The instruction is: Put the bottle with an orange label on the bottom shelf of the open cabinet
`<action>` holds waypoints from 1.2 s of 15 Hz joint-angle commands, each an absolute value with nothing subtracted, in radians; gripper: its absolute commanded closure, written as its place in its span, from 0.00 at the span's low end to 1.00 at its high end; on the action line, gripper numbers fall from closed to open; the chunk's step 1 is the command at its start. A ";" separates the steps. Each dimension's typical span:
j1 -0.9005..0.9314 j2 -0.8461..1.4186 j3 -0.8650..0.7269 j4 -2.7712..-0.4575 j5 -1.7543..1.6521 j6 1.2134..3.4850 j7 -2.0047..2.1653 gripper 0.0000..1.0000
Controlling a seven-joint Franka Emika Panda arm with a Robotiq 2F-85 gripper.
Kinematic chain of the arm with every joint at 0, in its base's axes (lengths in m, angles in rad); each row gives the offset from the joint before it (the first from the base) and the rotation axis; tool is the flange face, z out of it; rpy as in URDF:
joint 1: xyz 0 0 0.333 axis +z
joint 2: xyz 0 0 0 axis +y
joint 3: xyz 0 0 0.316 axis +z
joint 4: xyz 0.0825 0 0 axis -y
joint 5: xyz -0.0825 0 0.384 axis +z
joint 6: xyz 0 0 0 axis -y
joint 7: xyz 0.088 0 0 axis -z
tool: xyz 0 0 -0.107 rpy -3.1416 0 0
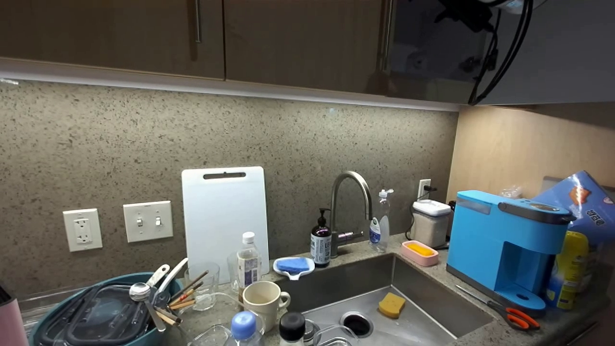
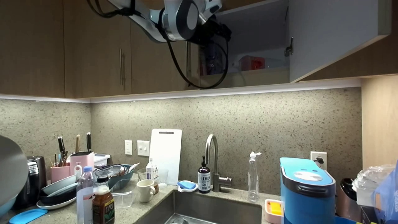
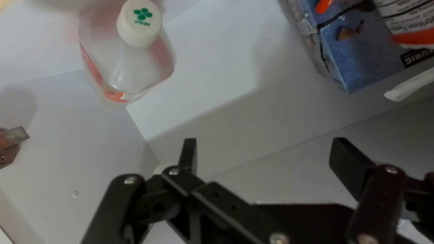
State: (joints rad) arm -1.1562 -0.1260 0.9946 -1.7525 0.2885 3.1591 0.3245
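Two fingers [image 3: 188, 154] of my hand [image 3: 264, 154] stand spread wide, with nothing pinched between them; in the wrist view the bottle [image 3: 127, 64] is at ten o'clock from that gap, apart from both tips, its cap [image 3: 139, 22] facing the camera and its label [image 3: 113, 95] orange-red at the lower side; the box [image 3: 359, 54] is between one and two, with a jar [image 3: 407, 20] overlapping it, and the hinge [image 3: 10, 149] is at nine. In an exterior view my arm [image 2: 174, 23] reaches up to the cabinet [image 2: 258, 28] from ten o'clock; at about four from my hand, a red patch [image 2: 257, 63] shows just above the front edge of what I take for the bottom shelf [image 2: 258, 77]; probably the label, though I cannot be sure, nor can I tell whether the bottle stands or lies. I judge the placing done and the step in hand to be a clean retreat; to do it well I should hold this spread, avoid twisting, and back straight out before any swing, so that no knuckle clips the cap or the box's corner; the door [image 2: 335, 34] hangs at three, so the swing belongs toward ten; the cable [image 2: 202, 88] loops at six and could snag on that edge, so a slow pull suits.
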 commanded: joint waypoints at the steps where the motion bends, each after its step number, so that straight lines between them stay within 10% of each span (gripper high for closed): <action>1: -1.156 -0.128 0.991 -1.753 0.289 3.157 0.324 0.00; 16: -1.020 -0.051 0.907 -1.612 0.345 2.768 0.153 0.00; 18: -0.787 -0.047 0.681 -1.639 0.201 2.818 0.191 0.00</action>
State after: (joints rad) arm -0.9782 -0.0513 0.8645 -1.6128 0.3248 2.7685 0.1549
